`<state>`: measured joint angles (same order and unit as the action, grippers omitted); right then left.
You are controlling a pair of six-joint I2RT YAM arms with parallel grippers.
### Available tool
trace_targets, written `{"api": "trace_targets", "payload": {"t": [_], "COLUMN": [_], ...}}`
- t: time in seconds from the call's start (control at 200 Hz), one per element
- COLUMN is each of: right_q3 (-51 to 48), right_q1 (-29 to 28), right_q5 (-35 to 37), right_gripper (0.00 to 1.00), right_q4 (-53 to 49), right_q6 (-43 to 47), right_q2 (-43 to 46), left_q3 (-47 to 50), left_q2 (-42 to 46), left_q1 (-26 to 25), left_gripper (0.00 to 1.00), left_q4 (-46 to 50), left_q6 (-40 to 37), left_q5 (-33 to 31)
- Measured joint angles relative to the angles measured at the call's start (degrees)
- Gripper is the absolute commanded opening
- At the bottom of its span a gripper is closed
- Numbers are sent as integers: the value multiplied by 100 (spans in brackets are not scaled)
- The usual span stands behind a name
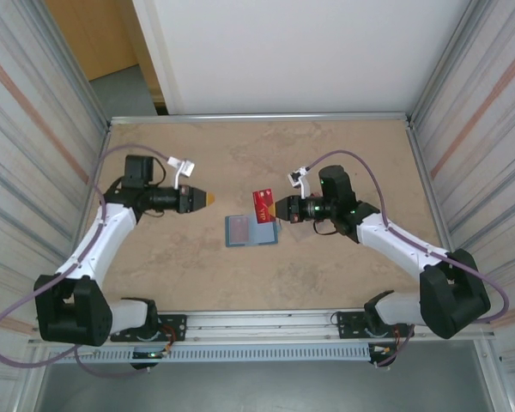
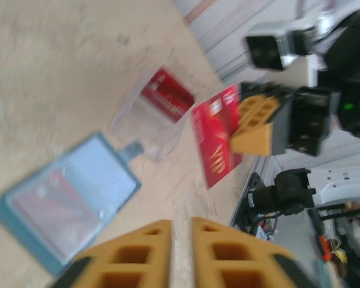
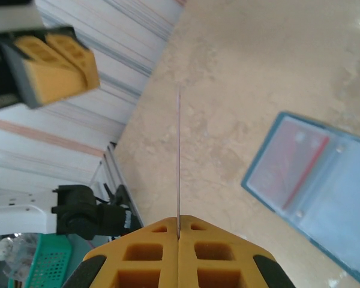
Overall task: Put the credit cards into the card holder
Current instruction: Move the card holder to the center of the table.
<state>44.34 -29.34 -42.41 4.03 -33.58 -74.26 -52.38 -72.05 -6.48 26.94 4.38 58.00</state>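
The teal card holder (image 1: pixel 251 230) lies open and flat mid-table, with one red credit card (image 2: pixel 39 204) showing through a pocket. My right gripper (image 1: pixel 277 209) hovers just right of and above it, shut on another red credit card (image 1: pixel 262 203) that stands on edge. In the right wrist view this card (image 3: pixel 179 150) is a thin line rising from the closed pads, and the card holder (image 3: pixel 315 186) lies to the right. My left gripper (image 1: pixel 206 198) hangs left of the holder, nearly shut and with nothing in it. A third red card (image 2: pixel 167 96) sits in the clear case.
A transparent plastic case (image 2: pixel 147 117) lies on the table just right of the card holder, beneath my right gripper (image 2: pixel 243 141). Corrugated metal walls (image 1: pixel 34 129) close in both sides, and a rail (image 1: pixel 266 322) runs along the near edge.
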Motion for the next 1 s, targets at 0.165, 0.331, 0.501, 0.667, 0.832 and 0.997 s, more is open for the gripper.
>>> {"api": "trace_targets", "payload": {"t": [0.165, 0.331, 0.501, 0.667, 0.832, 0.997], "right_q3": [-2, -2, 0, 59, 133, 437], "right_q1": [0, -72, -118, -118, -118, -136], "right_q5": [352, 509, 546, 514, 490, 459], "right_gripper": [0, 0, 0, 0, 0, 0], "right_q4": [-306, -365, -516, -800, -896, -935], "right_q6": [0, -9, -83, -179, -247, -337], "right_q2": [-22, -227, -531, -988, -1377, -1777], "left_q3": [789, 863, 951, 1058, 940, 616], "left_q2": [-348, -728, -1012, -1335, -1788, -2087], "left_q1": [-39, -452, -820, -935, -1287, -1346], "left_gripper": [0, 0, 0, 0, 0, 0], "left_q4": [-411, -861, -1178, -1471, -1515, -1488], "left_q6": [557, 994, 1427, 1871, 2055, 2124], "left_q5": [-555, -870, -1180, -1340, -1379, -1443]}}
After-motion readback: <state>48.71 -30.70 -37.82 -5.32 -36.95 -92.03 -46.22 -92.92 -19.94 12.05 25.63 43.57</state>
